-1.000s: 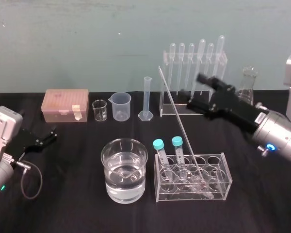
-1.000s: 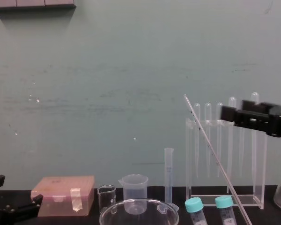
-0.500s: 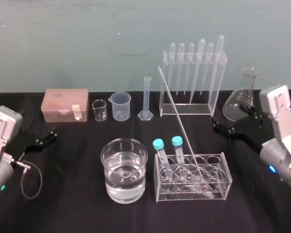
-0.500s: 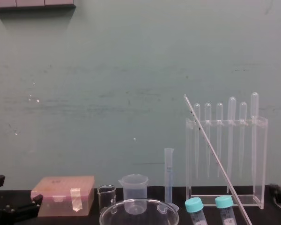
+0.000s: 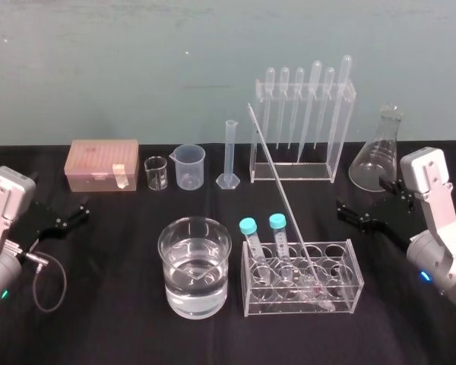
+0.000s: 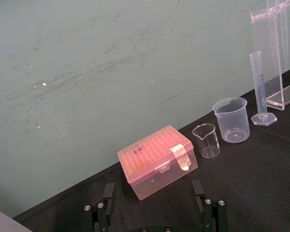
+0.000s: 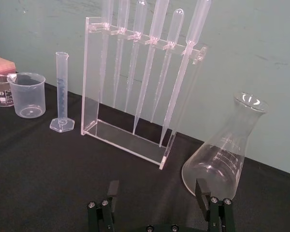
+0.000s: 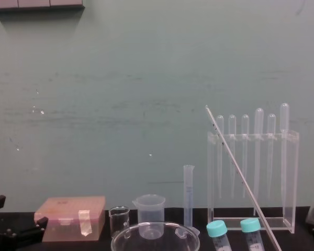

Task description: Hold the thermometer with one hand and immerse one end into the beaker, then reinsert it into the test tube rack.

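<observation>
The thermometer [image 5: 277, 179] is a long thin glass rod leaning up and to the left out of the low clear test tube rack [image 5: 348, 268]; its foot rests in the rack and nothing holds it. In the chest view the thermometer [image 8: 235, 167] crosses in front of the tall pipette stand. The beaker [image 5: 172, 262], wide, glass and part full of water, stands just left of the rack. My right gripper [image 5: 367, 202] is open over the table to the right of the rack, well apart from it. My left gripper [image 5: 67, 216] rests open at the far left.
Along the back stand a pink tip box [image 5: 102, 163], a tiny glass beaker [image 5: 156, 173], a frosted plastic beaker [image 5: 190, 166], a graduated cylinder [image 5: 229, 156], the pipette stand [image 5: 342, 144] and a conical flask [image 5: 380, 152]. Two blue-capped tubes [image 5: 248, 228] sit in the rack.
My right arm has drawn back from high over the pipette stand down to the right side of the table, its jaws spreading wider. The thermometer stays leaning in the rack.
</observation>
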